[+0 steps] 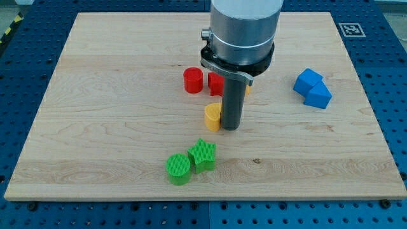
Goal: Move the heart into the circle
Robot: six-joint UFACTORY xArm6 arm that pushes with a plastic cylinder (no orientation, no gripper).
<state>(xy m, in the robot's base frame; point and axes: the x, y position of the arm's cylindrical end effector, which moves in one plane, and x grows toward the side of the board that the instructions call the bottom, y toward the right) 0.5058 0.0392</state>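
A yellow block [212, 116], seemingly heart-shaped, lies near the board's middle. My tip [230, 129] rests on the board right against its right side. A red round block [193, 80] stands above and left of it. A second red block [215, 83] sits beside the red round one, partly hidden by the rod, so its shape is unclear. A green round block [179, 168] lies toward the view's bottom, touching a green star [203, 154]. A sliver of yellow-orange [248, 89] shows behind the arm's housing.
Two blue blocks [308, 81] [318, 96] sit together at the view's right. The wooden board [95, 127] lies on a blue perforated table. The arm's grey housing [245, 28] hides part of the board's top middle.
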